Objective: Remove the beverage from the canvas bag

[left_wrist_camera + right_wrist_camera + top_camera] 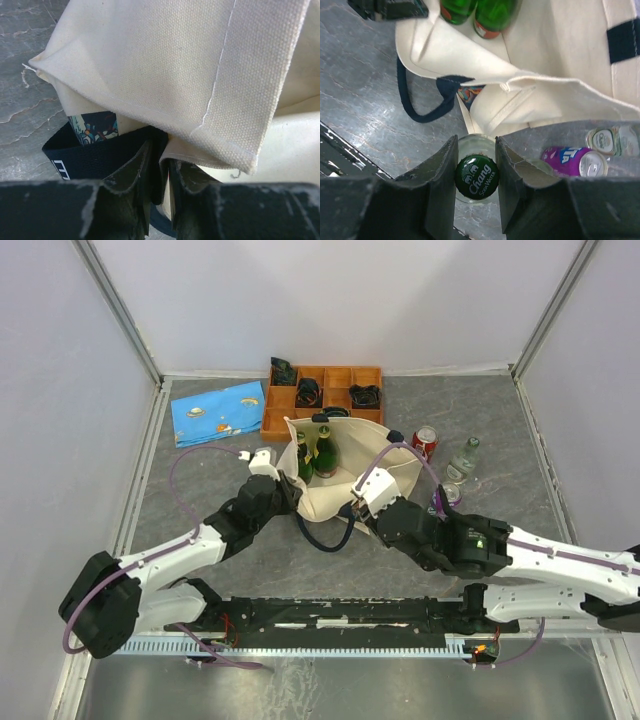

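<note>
The cream canvas bag (335,480) lies in the middle of the table with its mouth open, and two green bottles (314,453) stand inside. My left gripper (289,491) is at the bag's left edge. In the left wrist view it (159,156) is shut on the bag's canvas edge (200,90) and navy strap (90,160). My right gripper (359,507) is at the bag's near right edge. In the right wrist view it (476,146) is shut on a clear glass bottle with a green Chang cap (476,177), just outside the bag (545,60) over grey table.
A red can (425,442), a clear bottle (463,459) and a purple can (446,496) stand right of the bag. An orange compartment tray (325,390) and a blue patterned pouch (217,412) lie behind it. The navy handle loop (415,102) lies on the table.
</note>
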Robot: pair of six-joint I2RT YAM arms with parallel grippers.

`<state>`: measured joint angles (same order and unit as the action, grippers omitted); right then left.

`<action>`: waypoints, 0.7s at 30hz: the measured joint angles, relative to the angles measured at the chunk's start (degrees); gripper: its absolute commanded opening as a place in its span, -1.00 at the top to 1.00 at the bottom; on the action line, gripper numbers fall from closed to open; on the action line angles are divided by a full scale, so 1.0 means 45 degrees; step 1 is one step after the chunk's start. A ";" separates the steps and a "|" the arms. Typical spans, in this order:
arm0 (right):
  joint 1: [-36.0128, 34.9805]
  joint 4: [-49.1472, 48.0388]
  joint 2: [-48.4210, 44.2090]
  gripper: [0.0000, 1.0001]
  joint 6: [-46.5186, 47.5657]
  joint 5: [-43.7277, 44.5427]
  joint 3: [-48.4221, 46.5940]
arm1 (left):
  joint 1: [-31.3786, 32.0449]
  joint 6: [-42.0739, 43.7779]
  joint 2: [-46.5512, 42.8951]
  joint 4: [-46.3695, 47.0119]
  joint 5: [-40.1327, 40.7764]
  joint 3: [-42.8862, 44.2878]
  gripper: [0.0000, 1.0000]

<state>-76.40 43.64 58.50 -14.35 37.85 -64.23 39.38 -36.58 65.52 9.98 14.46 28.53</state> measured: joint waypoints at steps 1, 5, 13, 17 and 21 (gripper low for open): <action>0.0000 -0.0097 -0.0083 1.00 -0.0141 0.0097 0.0282 | 0.0000 0.0000 -0.0107 -0.0024 0.0053 -0.0034 0.51; 0.0000 -0.0447 -0.0393 1.00 -0.0719 0.0437 0.1336 | -0.0005 0.0000 -0.0277 -0.0092 0.0126 -0.0165 0.52; 0.0000 -0.0967 -0.1297 1.00 -0.2215 0.0607 0.3060 | -0.0005 -0.0005 -0.0277 -0.0102 0.0107 -0.0180 0.51; 0.0015 -0.1229 -0.1501 1.00 -0.2895 0.0617 0.3827 | -0.0005 -0.0005 -0.0277 -0.0107 0.0107 -0.0180 0.51; 0.0180 -0.1598 -0.1501 1.00 -0.3483 0.0578 0.4517 | -0.0005 -0.0005 -0.0282 -0.0146 0.0097 -0.0180 0.51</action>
<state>-75.59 36.45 51.75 -30.02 40.45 -43.90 39.35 -36.60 64.25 9.32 14.90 27.73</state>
